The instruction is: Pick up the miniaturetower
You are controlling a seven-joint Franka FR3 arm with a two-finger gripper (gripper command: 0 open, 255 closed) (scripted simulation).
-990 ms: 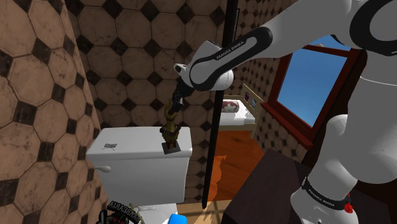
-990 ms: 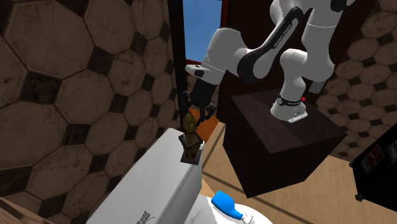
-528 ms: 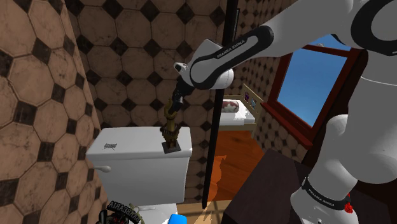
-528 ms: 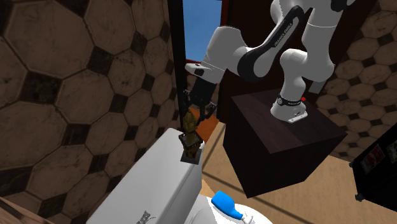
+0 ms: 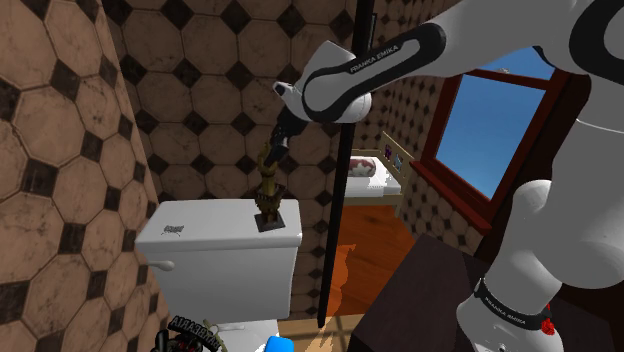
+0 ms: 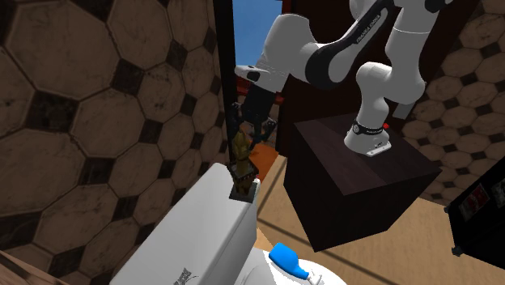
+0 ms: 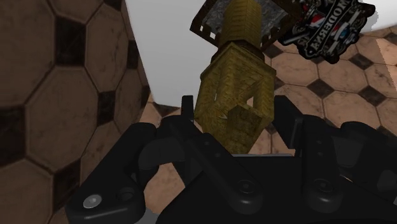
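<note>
1. The tool (image 6: pixel 245 138) was seen clamped on the upper part of the golden miniaturetower (image 7: pixel 236 95).
2. It was held upright over the white toilet tank (image 5: pixel 210 250); contact with the lid could not be told.

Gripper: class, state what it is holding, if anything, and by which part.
The gripper holds the golden miniature tower by its upper section, clasped from both sides.
</note>
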